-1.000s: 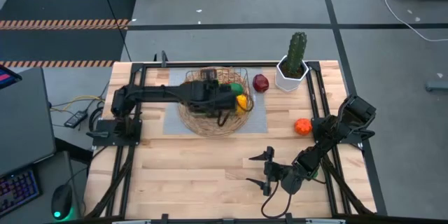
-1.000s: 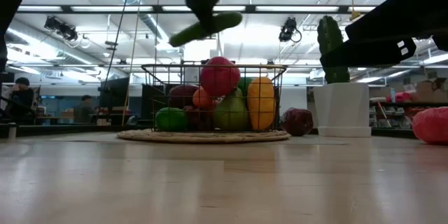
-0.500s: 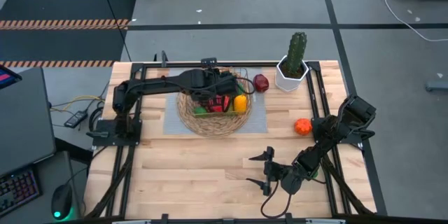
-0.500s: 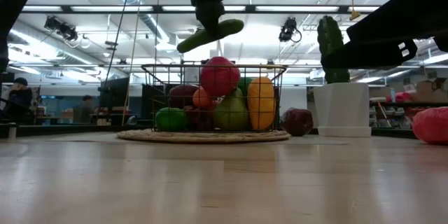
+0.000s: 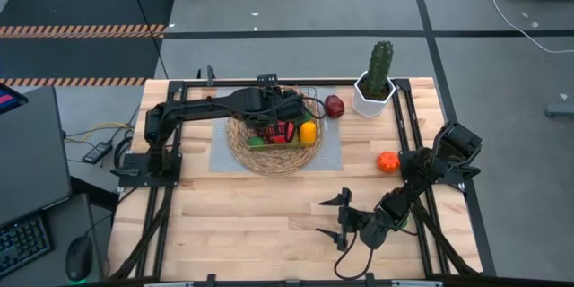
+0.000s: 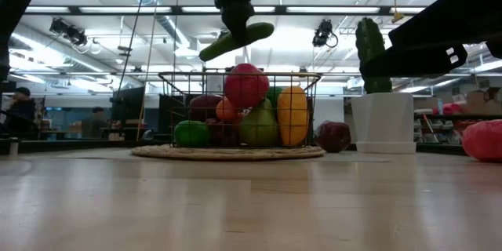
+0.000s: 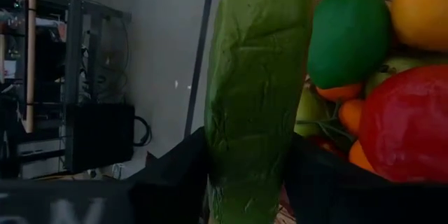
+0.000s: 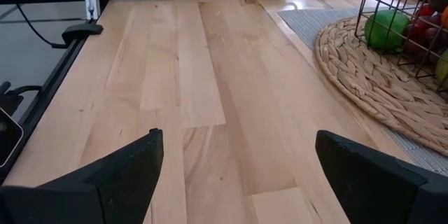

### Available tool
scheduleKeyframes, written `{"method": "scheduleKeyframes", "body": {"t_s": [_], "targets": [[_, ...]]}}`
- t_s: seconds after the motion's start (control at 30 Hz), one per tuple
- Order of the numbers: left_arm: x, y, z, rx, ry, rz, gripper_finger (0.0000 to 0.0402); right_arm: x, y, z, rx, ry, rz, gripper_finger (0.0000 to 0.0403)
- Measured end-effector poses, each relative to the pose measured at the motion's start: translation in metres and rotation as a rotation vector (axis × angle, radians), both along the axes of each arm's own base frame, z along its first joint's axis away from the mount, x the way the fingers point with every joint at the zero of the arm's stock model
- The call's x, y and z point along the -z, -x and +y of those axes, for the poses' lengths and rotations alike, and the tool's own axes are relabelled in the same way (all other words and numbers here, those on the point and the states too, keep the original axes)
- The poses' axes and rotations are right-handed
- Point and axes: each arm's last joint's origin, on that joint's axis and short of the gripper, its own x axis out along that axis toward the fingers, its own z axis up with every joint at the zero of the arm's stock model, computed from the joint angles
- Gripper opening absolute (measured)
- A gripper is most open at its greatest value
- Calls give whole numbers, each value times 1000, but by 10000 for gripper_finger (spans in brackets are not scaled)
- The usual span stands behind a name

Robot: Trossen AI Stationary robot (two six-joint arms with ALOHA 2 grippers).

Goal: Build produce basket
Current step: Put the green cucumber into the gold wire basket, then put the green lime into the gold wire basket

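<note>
The wicker basket (image 5: 273, 148) with its wire centre (image 6: 239, 110) sits at the table's far middle and holds several toy fruits: red, green, yellow and orange. My left gripper (image 5: 291, 110) hangs over the basket's far part, shut on a green cucumber (image 6: 235, 41), which also shows in the left wrist view (image 7: 255, 91). My right gripper (image 5: 334, 218) is open and empty above the near right of the table; it also shows in the right wrist view (image 8: 238, 182). An orange fruit (image 5: 387, 162) and a dark red fruit (image 5: 334, 106) lie on the table outside the basket. My left gripper pinches the cucumber's long sides (image 7: 231, 175) between its two fingers (image 7: 175, 185), about mid-length. The fingers come from above, pointing down, and lie across it. The cucumber is lifted clear above the fruit pile, tilted, with one end (image 6: 263, 30) higher.
A green cactus in a white pot (image 5: 375, 85) stands at the far right, next to the dark red fruit. A grey mat (image 5: 334, 154) lies under the basket. Bare wooden tabletop (image 5: 251, 220) spreads across the near half. Black frame rails (image 5: 421, 134) run along the sides.
My left gripper has carried the cucumber toward the table's far edge, from over the basket's middle to over its far part. In the last half second it has kept still. The cucumber stays tilted and clear of the fruit.
</note>
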Motion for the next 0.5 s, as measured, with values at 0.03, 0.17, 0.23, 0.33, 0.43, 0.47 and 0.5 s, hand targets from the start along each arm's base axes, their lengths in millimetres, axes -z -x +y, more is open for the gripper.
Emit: {"method": "scheduleKeyframes", "body": {"t_s": [0.03, 0.17, 0.23, 0.33, 0.43, 0.47, 0.5], "targets": [[0, 0, 0, 0, 0, 0, 175, 0, 0, 0, 0, 0, 0, 378], [0, 0, 0, -9, 3, -9, 208, 0, 0, 0, 0, 0, 0, 378], [0, 0, 0, -10, 4, -6, 225, 0, 0, 0, 0, 0, 0, 378], [1, 1, 0, -14, 10, -1, 245, 0, 0, 0, 0, 0, 0, 378], [2, 1, -1, -24, 41, -23, 257, 0, 0, 0, -1, -1, 0, 378], [2, 1, -1, -28, 57, -32, 259, 0, 0, 0, -1, 0, 0, 378], [2, 0, -2, -34, 71, -44, 260, 0, 0, 0, -1, 0, 0, 378]]}}
